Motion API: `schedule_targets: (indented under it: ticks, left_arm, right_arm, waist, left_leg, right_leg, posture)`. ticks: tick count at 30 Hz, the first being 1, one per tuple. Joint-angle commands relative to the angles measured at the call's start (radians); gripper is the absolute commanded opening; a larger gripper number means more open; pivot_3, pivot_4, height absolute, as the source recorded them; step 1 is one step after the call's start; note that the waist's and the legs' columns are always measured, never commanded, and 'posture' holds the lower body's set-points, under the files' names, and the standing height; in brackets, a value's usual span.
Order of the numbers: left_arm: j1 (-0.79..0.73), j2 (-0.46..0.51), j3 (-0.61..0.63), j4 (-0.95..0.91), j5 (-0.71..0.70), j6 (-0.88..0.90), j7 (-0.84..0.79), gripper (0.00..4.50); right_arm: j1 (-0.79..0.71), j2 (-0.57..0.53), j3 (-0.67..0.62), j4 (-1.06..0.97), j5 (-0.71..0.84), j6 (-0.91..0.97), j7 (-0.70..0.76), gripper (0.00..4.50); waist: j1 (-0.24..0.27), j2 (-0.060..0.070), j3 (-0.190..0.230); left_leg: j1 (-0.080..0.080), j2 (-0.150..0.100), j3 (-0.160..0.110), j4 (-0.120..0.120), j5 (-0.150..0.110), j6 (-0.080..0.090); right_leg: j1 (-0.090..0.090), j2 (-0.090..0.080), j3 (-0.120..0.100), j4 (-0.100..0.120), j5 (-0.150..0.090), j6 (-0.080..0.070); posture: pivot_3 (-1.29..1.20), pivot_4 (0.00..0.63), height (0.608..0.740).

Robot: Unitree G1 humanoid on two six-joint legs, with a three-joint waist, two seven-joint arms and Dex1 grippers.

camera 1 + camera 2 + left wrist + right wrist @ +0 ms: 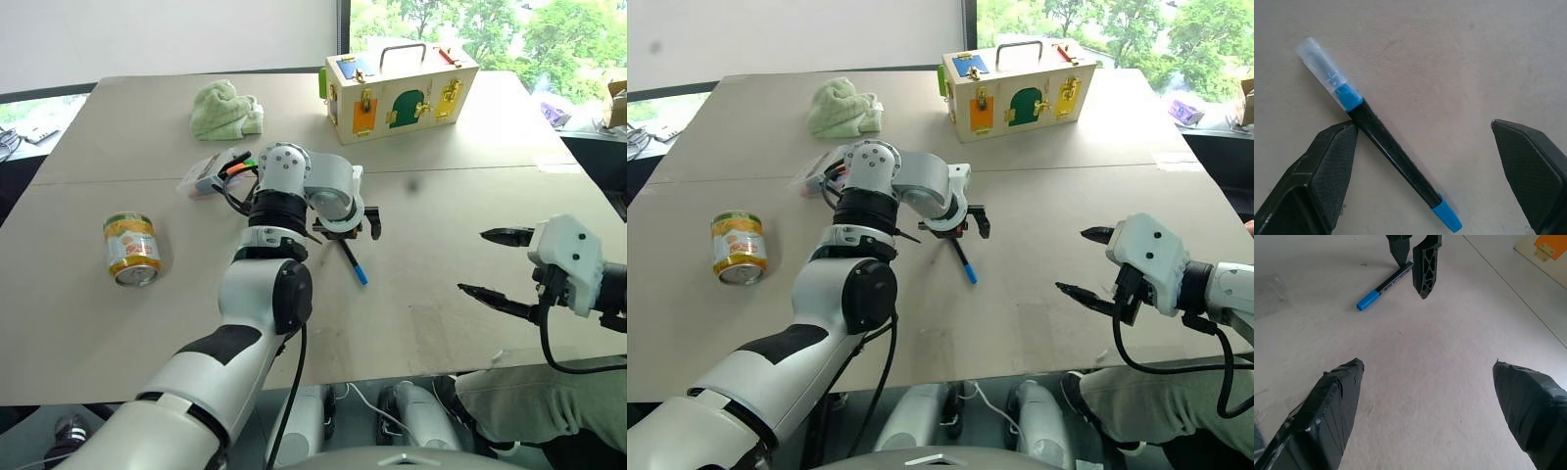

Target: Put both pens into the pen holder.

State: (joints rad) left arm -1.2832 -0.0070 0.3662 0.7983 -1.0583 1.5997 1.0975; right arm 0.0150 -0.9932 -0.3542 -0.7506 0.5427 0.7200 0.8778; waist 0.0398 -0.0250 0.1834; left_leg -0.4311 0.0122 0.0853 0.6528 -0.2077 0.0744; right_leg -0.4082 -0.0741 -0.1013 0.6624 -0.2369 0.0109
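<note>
Beige tabletop (441, 323), window with trees at the far right. Blue-ended pen (1396, 154) lies flat on the table near its middle, black barrel, clear cap over one blue tip. Left gripper (345, 231) points steeply down over it, fingers spread wide; in the left wrist view one finger (1322, 171) sits right beside the barrel, contact uncertain, the other well apart. Pen not pinched.

Pen holder (208, 173) lies beyond the left arm, whitish clear plastic, with the orange-ended pen (235, 166) inside or against it, partly hidden by the wrist; cannot tell which.

Right gripper (498, 264) hangs over bare table near the right edge, fingers spread, nothing between them, well apart from the pen.

Outward: yellow-green labelled tin can (131, 249) on its side at the left; green cloth (225, 110) bunched at the far side; wooden box (400, 93) with coloured doors and a metal handle at far right.
</note>
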Motion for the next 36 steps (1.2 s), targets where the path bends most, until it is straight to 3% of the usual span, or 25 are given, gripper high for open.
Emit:
schedule_targets:
  ticks: [1, 7, 10, 11, 15, 19, 21, 24, 27, 29, 32, 36]
  left_arm:
    - [0.080, -0.012, -0.045, 0.058, 0.035, 0.015, 0.010, 3.87]
    - [0.130, -0.010, -0.035, -0.001, 0.038, 0.015, 0.026, 1.60]
    - [0.144, -0.014, -0.001, -0.020, 0.022, 0.015, 0.045, 0.26]
    - [0.149, -0.013, 0.011, -0.024, 0.014, 0.015, 0.052, 0.05]
    - [0.197, 0.044, -0.091, -0.192, -0.078, 0.015, -0.014, 0.05]
    - [0.238, 0.291, -0.302, -0.667, -0.082, 0.002, -0.397, 0.05]
    - [0.273, 0.441, -0.416, -0.867, 0.037, -0.165, -0.618, 0.05]
    - [0.381, 0.604, -0.478, -1.066, 0.271, -0.644, -1.027, 0.05]
    - [0.447, 0.693, -0.476, -1.103, 0.464, -0.954, -1.228, 0.05]
    - [0.464, 0.737, -0.513, -1.077, 0.624, -1.086, -1.264, 0.05]
    - [0.525, 0.820, -0.542, -0.982, 0.909, -1.438, -1.296, 0.05]
    - [0.613, 0.842, -0.522, -0.877, 1.009, -1.677, -1.391, 0.05]
  right_arm:
    - [0.001, -0.003, -0.054, -0.050, 0.019, 0.012, -0.025, 4.50]
    - [0.000, -0.006, -0.055, -0.060, 0.030, 0.023, -0.044, 4.50]
    - [-0.022, -0.010, -0.034, -0.043, 0.031, 0.016, -0.046, 4.50]
    - [-0.033, -0.011, -0.026, -0.036, 0.031, 0.013, -0.045, 4.50]
    - [-0.080, -0.012, 0.016, -0.010, 0.025, 0.006, -0.042, 4.50]
    - [-0.112, -0.010, 0.030, 0.008, 0.027, 0.002, -0.038, 4.50]
    - [-0.126, -0.003, 0.039, 0.017, 0.024, -0.006, -0.042, 4.50]
    - [-0.188, 0.038, 0.067, 0.034, 0.019, -0.019, -0.087, 4.50]
    - [-0.260, 0.107, 0.075, 0.050, 0.050, -0.027, -0.130, 4.50]
    - [-0.283, 0.119, 0.081, 0.049, 0.046, -0.030, -0.139, 4.50]
    - [-0.352, 0.176, 0.102, 0.042, 0.062, -0.059, -0.176, 4.50]
    - [-0.409, 0.228, 0.145, 0.038, 0.072, -0.071, -0.193, 4.50]
  waist:
    - [0.000, 0.000, -0.001]
    - [0.000, 0.000, -0.011]
    - [0.001, 0.001, -0.013]
    - [0.002, 0.001, -0.013]
    - [0.002, 0.000, -0.013]
    - [-0.008, -0.001, -0.009]
    - [-0.020, -0.002, -0.006]
    - [-0.025, 0.000, -0.008]
    - [-0.023, 0.000, -0.007]
    - [-0.020, 0.000, -0.007]
    - [-0.019, 0.000, -0.007]
    - [-0.025, 0.001, -0.007]
  left_leg:
    - [0.000, 0.000, 0.000, 0.000, 0.000, 0.000]
    - [0.002, 0.000, 0.000, 0.000, -0.002, -0.004]
    - [0.002, 0.000, 0.000, 0.000, -0.002, -0.004]
    - [0.002, 0.000, 0.000, 0.000, -0.002, -0.004]
    - [0.002, 0.000, 0.000, 0.000, -0.002, -0.004]
    - [0.001, 0.000, 0.000, 0.000, -0.002, -0.004]
    - [-0.001, 0.001, 0.001, 0.000, -0.002, -0.005]
    - [0.000, 0.001, 0.002, -0.002, -0.002, -0.006]
    - [0.000, 0.001, 0.003, -0.003, -0.002, -0.006]
    - [-0.001, 0.001, 0.003, -0.003, -0.002, -0.006]
    - [-0.001, 0.001, 0.003, -0.003, -0.002, -0.005]
    - [-0.001, 0.001, 0.003, -0.004, -0.002, -0.004]
  right_leg:
    - [0.000, 0.000, 0.000, 0.000, 0.000, 0.000]
    - [0.001, 0.000, 0.001, 0.000, 0.000, 0.000]
    - [0.001, 0.000, 0.001, 0.000, 0.000, 0.000]
    - [0.001, 0.000, 0.001, 0.000, 0.000, 0.000]
    - [0.002, 0.000, 0.001, -0.001, 0.000, 0.000]
    - [0.000, 0.000, 0.001, 0.001, 0.001, -0.002]
    - [-0.003, 0.001, 0.002, 0.001, 0.003, -0.005]
    - [-0.003, 0.001, 0.003, 0.000, 0.003, -0.005]
    - [-0.003, -0.001, 0.003, -0.002, 0.003, -0.006]
    - [-0.003, -0.002, 0.002, -0.002, 0.003, -0.006]
    - [-0.003, -0.002, 0.002, -0.003, 0.002, -0.008]
    - [-0.003, -0.002, 0.002, -0.002, 0.003, -0.006]
  posture:
    - [0.00, 0.150, 0.740]
    - [0.00, 0.150, 0.740]
    - [0.00, 0.150, 0.740]
    - [0.00, 0.150, 0.740]
    - [0.00, 0.150, 0.740]
    - [0.00, 0.150, 0.740]
    - [0.00, 0.150, 0.740]
    - [0.00, 0.150, 0.740]
    - [0.00, 0.150, 0.740]
    - [0.00, 0.150, 0.740]
    - [0.00, 0.150, 0.740]
    - [0.00, 0.150, 0.740]
